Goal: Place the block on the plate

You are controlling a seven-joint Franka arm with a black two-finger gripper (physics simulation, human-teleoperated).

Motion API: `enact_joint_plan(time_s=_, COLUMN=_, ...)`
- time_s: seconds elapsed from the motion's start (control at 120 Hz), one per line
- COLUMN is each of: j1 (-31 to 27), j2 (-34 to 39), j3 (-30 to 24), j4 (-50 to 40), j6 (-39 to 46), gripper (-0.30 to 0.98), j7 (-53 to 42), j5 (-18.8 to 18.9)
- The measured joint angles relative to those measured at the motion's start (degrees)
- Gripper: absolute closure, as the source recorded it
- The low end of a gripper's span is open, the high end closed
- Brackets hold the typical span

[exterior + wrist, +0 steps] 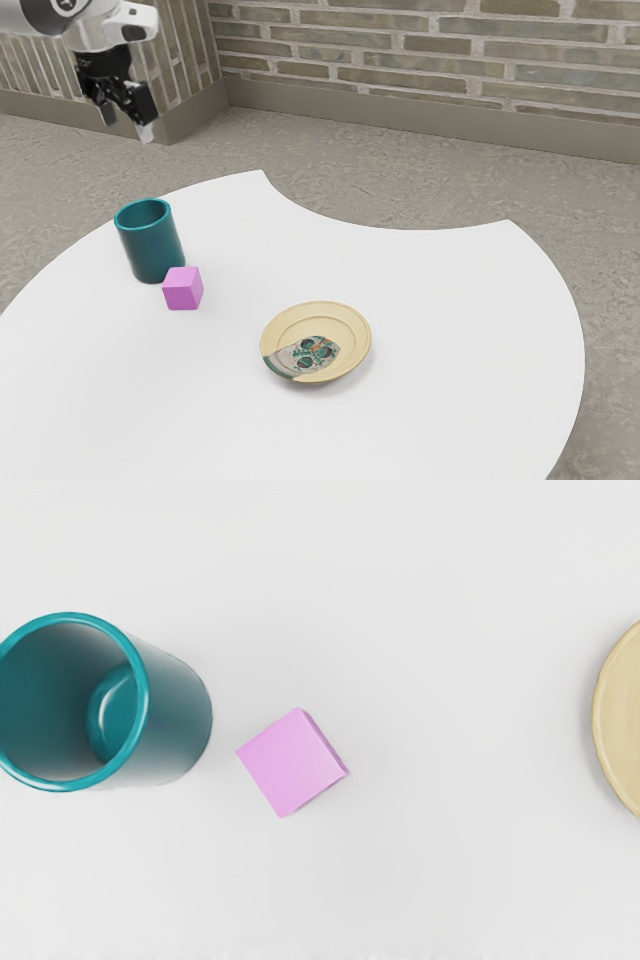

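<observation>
- Fingers [145, 105], one pair. Stood apart with nothing between them, raised above and beyond the worktop. Chief hazard: a descent too near the cup might have tipped it. Angular black parts, one pale tip.
- Cup [150, 242], one. Likely to be nudged if a finger came down on the block's near side, the gap there being narrow. Upright, round-mouthed, deep teal, smooth, with a glossy rim and hollow interior; probably glazed ceramic.
- Block [183, 288], one, the item to be moved. Lay on the worktop beside the cup, apart from it, off the plate. In the wrist view it sat askew, a corner toward the cup; a grip across its corners might have spun or dropped it. Plain pink-violet cube, flat-faced, crisp-edged.
- Plate [318, 328], one. Empty, well apart from the block. A release over its raised rim could have left the block tilted or sliding off. Round, shallow, pale yellow, with a grey-and-teal decorated patch.
- Worktop [470, 320], one. A knocked block might have skidded on it, if slick. White, smooth, round-edged, with a curved bay cut from its far side.
</observation>
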State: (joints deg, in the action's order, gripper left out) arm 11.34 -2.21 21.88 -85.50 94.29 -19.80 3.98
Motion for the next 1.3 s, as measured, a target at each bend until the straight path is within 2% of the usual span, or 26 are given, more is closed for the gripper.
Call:
enact_joint_plan(time_s=0.108, j1=-0.1, j2=-0.4, j3=0.2, j4=-1.6, j6=-0.8, gripper=0.00, j7=0.4, j5=-1.4)
enact_joint_plan(time_s=0.208, j1=-1.4, j2=-1.0, j3=0.3, j4=-8.7, j6=2.1, gripper=0.00, j7=2.0, j5=-3.5)
enact_joint_plan(time_s=0.375, j1=-3.3, j2=-1.4, j3=0.5, j4=-18.9, j6=8.0, gripper=0.00, j7=6.1, j5=-4.9)
enact_joint_plan(time_s=0.575, j1=-2.7, j2=-5.8, j3=0.8, j4=-22.6, j6=14.0, gripper=0.00, j7=11.0, j5=-7.1)
enact_joint_plan(time_s=0.85, j1=-4.0, j2=-12.6, j3=0.9, j4=-22.5, j6=18.1, gripper=0.00, j7=16.6, j5=-11.0)
enact_joint_plan(time_s=1.3, j1=-5.7, j2=-22.0, j3=0.4, j4=-15.5, j6=20.3, gripper=0.00, j7=21.2, j5=-13.7)
